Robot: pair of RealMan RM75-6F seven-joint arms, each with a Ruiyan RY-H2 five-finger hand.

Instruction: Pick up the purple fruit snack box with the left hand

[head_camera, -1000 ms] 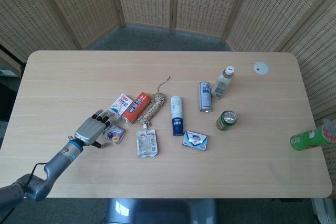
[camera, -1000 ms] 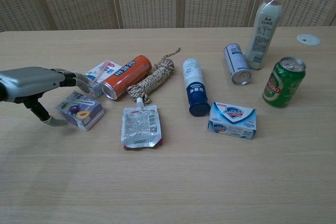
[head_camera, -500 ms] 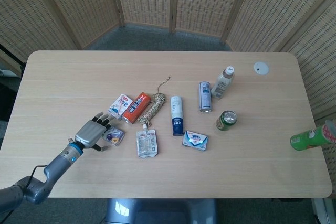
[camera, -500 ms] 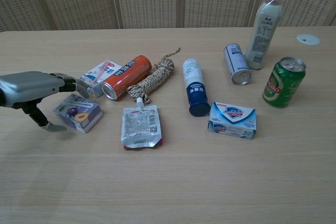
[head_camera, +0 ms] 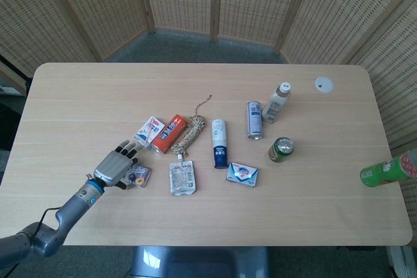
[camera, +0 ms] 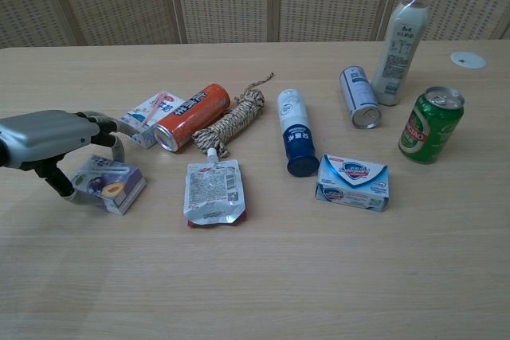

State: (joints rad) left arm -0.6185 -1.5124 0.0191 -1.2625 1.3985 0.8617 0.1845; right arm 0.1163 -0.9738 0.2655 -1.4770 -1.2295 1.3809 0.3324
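The purple fruit snack box (head_camera: 139,176) (camera: 110,186) lies on the table's near-left part, slightly tilted. My left hand (head_camera: 113,166) (camera: 49,138) is over it, palm down. Its fingers (camera: 118,142) curl down over the box's far side and the thumb (camera: 67,192) presses its near-left side, so the hand grips the box between them. The hand hides the box's left half in the head view. My right hand shows in neither view.
Just beyond the box lie a small white carton (camera: 150,109), an orange can (camera: 191,115) and a rope coil (camera: 233,123). A white pouch (camera: 212,190) lies right of the box. Further right are a blue-capped bottle (camera: 296,133), a soap pack (camera: 353,181), cans and a tall bottle (camera: 400,41).
The left hand has drawn back toward the near-left edge and its fingers have closed around the purple box. The box slid with it, away from the white carton.
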